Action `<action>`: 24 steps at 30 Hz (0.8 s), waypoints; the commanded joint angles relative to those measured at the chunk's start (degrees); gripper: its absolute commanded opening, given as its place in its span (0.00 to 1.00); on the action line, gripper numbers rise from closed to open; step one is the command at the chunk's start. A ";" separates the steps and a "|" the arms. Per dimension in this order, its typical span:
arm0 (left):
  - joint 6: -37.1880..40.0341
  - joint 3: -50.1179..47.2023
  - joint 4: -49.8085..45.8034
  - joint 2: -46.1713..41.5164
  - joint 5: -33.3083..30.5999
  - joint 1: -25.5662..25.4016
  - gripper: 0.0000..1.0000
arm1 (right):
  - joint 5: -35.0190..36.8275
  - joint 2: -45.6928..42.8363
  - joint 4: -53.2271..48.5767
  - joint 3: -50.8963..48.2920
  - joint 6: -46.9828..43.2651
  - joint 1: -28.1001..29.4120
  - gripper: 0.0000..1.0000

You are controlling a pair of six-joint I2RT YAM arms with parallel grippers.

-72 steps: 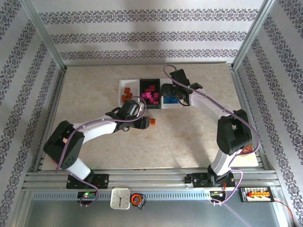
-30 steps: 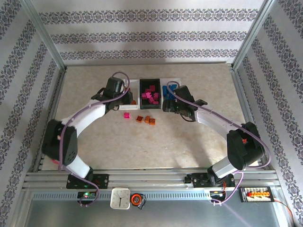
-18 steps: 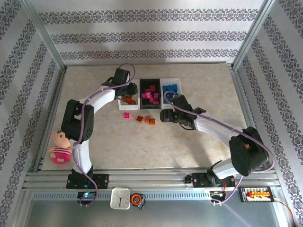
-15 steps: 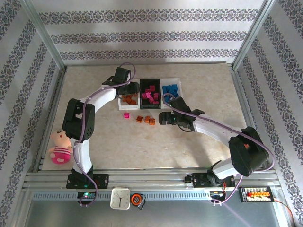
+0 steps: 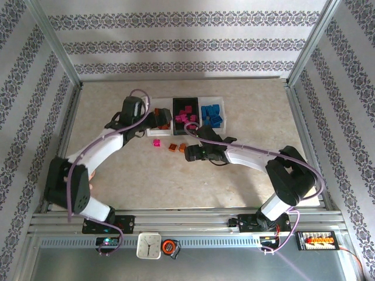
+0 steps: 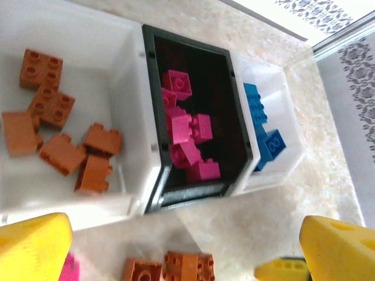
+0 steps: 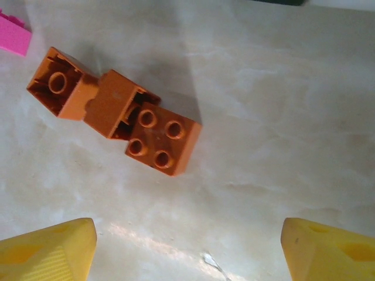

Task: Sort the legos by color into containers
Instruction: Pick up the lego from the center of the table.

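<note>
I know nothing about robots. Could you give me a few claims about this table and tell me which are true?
1. The black plastic bin holds pink studded bricks. True.
2. Blue and orange-brown bricks share one bin. False: blue bricks lie in one white plastic bin, orange-brown bricks in another, flanking the black one.
3. Every brick is already binned. False: loose orange-brown bricks and one pink brick lie on the table.
4. The right arm's yellow fingers stand apart, holding nothing. True.
</note>
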 commanded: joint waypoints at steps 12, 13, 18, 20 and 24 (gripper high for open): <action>-4.01 -17.90 0.02 -18.83 -1.29 0.11 1.00 | 2.19 12.51 0.04 9.76 -1.92 1.39 0.72; -4.16 -18.56 -0.17 -19.68 -1.54 0.15 1.00 | 2.33 12.95 0.00 10.14 -1.96 1.43 0.71; -4.29 -21.12 -1.75 -23.00 -2.46 0.07 1.00 | 3.55 14.08 -0.65 10.76 -3.09 1.89 0.57; -4.34 -22.04 -2.25 -23.43 -2.53 0.07 1.00 | 3.53 13.91 -0.57 10.20 -3.63 1.92 0.48; -5.12 -24.30 -1.95 -24.55 -2.40 0.05 1.00 | 2.64 11.96 0.11 7.75 -4.47 2.05 0.35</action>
